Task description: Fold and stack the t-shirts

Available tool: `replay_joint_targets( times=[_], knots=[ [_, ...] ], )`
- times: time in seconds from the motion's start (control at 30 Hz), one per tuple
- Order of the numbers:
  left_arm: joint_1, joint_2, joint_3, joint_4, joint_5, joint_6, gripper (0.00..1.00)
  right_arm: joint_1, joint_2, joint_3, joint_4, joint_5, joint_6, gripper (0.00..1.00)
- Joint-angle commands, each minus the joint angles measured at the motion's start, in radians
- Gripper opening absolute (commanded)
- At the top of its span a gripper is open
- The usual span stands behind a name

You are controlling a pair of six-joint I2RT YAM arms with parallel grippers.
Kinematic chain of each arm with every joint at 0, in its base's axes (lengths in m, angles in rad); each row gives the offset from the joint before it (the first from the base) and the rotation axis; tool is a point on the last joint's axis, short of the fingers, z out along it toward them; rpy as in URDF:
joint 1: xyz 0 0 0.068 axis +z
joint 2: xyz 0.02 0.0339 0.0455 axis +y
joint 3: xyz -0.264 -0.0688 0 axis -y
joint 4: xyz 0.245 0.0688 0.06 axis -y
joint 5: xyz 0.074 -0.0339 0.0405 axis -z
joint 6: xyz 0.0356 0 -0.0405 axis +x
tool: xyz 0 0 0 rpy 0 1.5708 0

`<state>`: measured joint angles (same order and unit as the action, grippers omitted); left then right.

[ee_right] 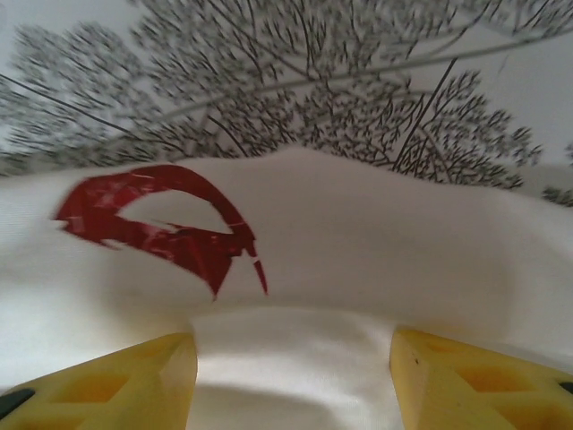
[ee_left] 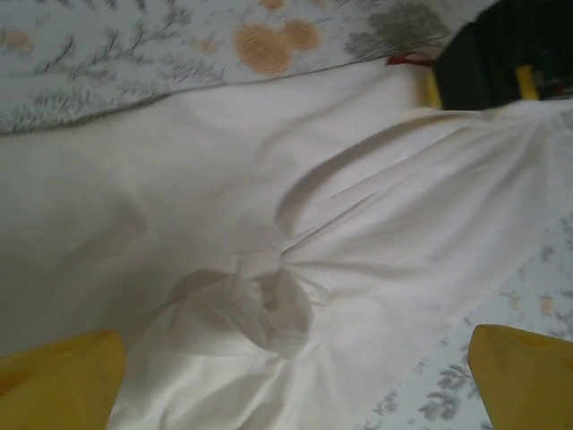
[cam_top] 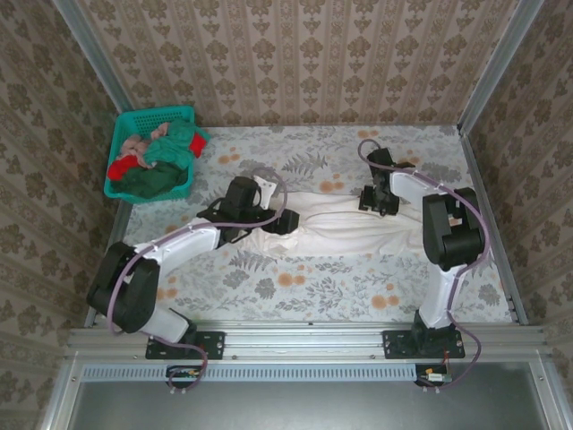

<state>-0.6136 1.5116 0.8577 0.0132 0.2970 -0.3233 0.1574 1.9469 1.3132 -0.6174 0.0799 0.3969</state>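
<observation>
At left, a teal plastic lattice basket (cam_top: 152, 115) holds crumpled soft cloth t-shirts (cam_top: 166, 161) in pink, red, dark green and teal, none folded. On the floral-printed table cover (cam_top: 295, 278), a large white cloth t-shirt (cam_top: 340, 224) lies stretched and bunched. The left gripper (cam_top: 278, 221) stands over it, fingers wide apart, holding nothing. Cloth runs between the fingers of the right gripper (cam_top: 379, 201), not pinched. No stack exists: the job looks barely begun.

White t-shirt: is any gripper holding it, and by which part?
No, the right gripper stands part open over the white t-shirt, near its edge beside the red print; the left gripper stands open over it.
</observation>
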Motion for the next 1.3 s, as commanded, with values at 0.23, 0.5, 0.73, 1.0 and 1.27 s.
replay_joint_targets(
  times=[0.23, 0.5, 0.73, 1.0, 1.27],
  knots=[
    [0.085, 0.407, 0.202, -0.024, 0.012, -0.088, 0.92, 0.051, -0.111, -0.172, -0.082, -0.04, 0.111, 0.62],
    [0.138, 0.695, 0.748, -0.238, 0.155, 0.073, 0.91, 0.297, -0.355, -0.434, -0.012, -0.051, 0.328, 0.65],
    [0.144, 0.682, 0.954, -0.326, 0.194, 0.133, 1.0, 0.358, -0.54, -0.368, -0.138, 0.078, 0.295, 0.7],
    [0.149, 0.36, 0.597, -0.293, -0.004, 0.108, 1.0, 0.274, -0.379, -0.278, -0.067, 0.088, 0.142, 0.61],
    [0.089, 0.543, 0.596, -0.191, 0.001, 0.0, 0.99, 0.366, -0.316, -0.4, 0.049, 0.023, 0.212, 0.54]
  ],
)
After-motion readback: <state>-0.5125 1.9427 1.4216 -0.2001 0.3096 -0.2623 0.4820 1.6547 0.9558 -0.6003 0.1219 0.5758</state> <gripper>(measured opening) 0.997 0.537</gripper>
